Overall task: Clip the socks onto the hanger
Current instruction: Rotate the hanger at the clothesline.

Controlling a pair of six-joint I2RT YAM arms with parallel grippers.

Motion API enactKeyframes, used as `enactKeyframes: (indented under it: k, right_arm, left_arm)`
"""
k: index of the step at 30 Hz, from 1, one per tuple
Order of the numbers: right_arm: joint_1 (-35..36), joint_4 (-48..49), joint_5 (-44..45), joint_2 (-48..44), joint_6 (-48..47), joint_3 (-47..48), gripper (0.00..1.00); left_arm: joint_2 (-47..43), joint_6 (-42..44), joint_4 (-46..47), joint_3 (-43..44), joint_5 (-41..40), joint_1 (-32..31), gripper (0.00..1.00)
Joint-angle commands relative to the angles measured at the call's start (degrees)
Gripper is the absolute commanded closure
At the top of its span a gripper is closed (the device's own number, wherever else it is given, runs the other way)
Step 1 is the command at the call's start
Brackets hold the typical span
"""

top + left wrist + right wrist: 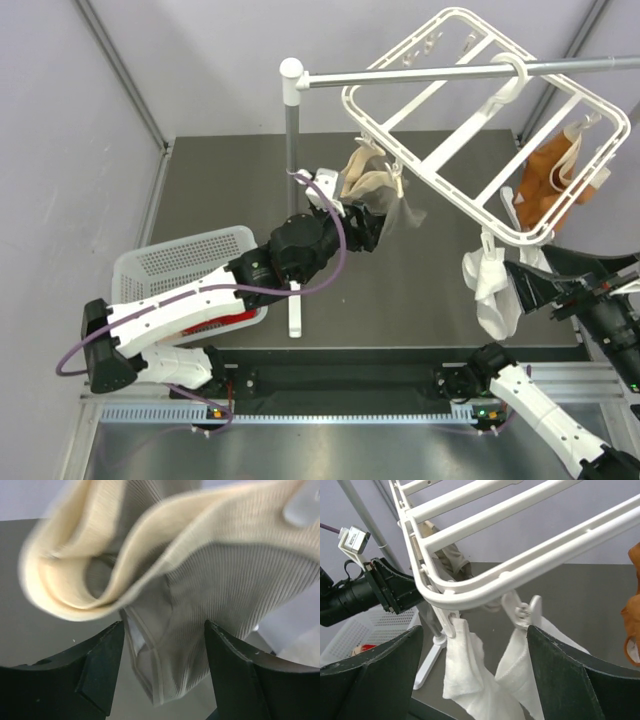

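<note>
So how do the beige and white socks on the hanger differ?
Colour: beige socks cream-tan, white socks plain white. Place: beige hang at the hanger's left edge, white at its near corner. Beige sit between the left gripper's open fingers; white hang ahead of the right gripper. Both hang from the hanger.

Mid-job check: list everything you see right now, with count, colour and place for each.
hanger: one, white, hooked on the stand's rail
white socks: two, white, clipped at the hanger's near corner
orange socks: count unclear, orange, clipped on the hanger's right side
beige sock: one, cream, clipped on the hanger's left side
stand: one, grey metal, mid-table
basket: one, white perforated, table's left
red fabric: one patch, red, in the basket, mostly hidden
table: one, dark grey
left gripper: black, open, around the beige sock
right gripper: black, open, empty, at the white socks
</note>
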Motion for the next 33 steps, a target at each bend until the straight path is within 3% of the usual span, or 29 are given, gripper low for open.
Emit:
enactKeyframes:
  k: [1,2,4,7,10,24,28,33]
  right_arm:
    - [0.2,-1.4,4.0,-0.6,-1.1,2.1,0.16]
    - [0.2,-1.4,4.6,-0.6,-1.2,2.3,0.16]
    - [0.2,-1.4,5.3,-0.6,-1.4,2.7,0.16]
    - [0.3,-1.3,5.8,-0.6,-1.9,2.9,0.15]
    - [0.4,-1.2,6.3,-0.6,-2.0,2.9,0.15]
    - [0.7,-0.7,3.8,0.6,-2.5,2.9,0.12]
    - [0.8,-1.7,4.3,0.6,-2.9,3.6,0.11]
    - [1.2,-3.5,6.8,0.2,-4.3,5.6,0.1]
  left_arm:
    - [2.0,3.5,3.3,2.4,5.0,-0.2,0.31]
    - [2.6,3.4,3.9,2.3,5.9,-0.3,0.34]
    - [3.0,2.8,4.7,2.1,7.8,-0.3,0.53]
    - [3.1,1.8,5.0,1.9,9.5,-0.4,0.74]
    - [3.2,0.5,5.3,1.7,10.5,-0.8,0.82]
    - [15.1,-3.4,10.2,8.4,15.7,-6.8,0.86]
    - [21.1,-2.4,9.0,13.5,15.0,-12.0,0.88]
    - [20.8,-2.5,8.4,13.5,12.7,-14.9,0.86]
